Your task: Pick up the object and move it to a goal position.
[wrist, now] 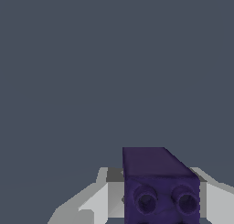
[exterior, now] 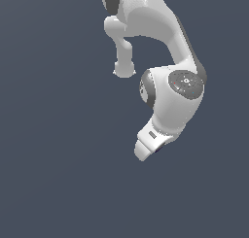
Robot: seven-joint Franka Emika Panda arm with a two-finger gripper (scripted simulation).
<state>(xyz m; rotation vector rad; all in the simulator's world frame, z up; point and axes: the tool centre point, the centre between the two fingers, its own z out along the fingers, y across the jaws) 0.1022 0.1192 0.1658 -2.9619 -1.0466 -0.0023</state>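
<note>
Item: dark purple cube (wrist: 160, 186), sitting between white fingers (wrist: 98, 202) of gripper (wrist: 157, 205), seemingly pinched. Step: apparently carrying toward goal. Goal marker: not showing. Next: likely calling for steady transport, grip maintained.

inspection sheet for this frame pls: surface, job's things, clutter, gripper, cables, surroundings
Surface: plain dark grey-blue, no markings seen.
Job's things: dark purple block sits between the gripper's fingers in the wrist view, two round recesses on its facing side; barely visible in the exterior view. No goal marker seen.
Clutter: nothing seen.
Gripper: gripper with white fingers flanking the block on both sides, apparently closed on it; contact itself cannot be confirmed. In the exterior view mostly the arm and wrist show.
Cables: nothing seen.
Surroundings: uniform grey-blue backdrop, nothing else seen.
</note>
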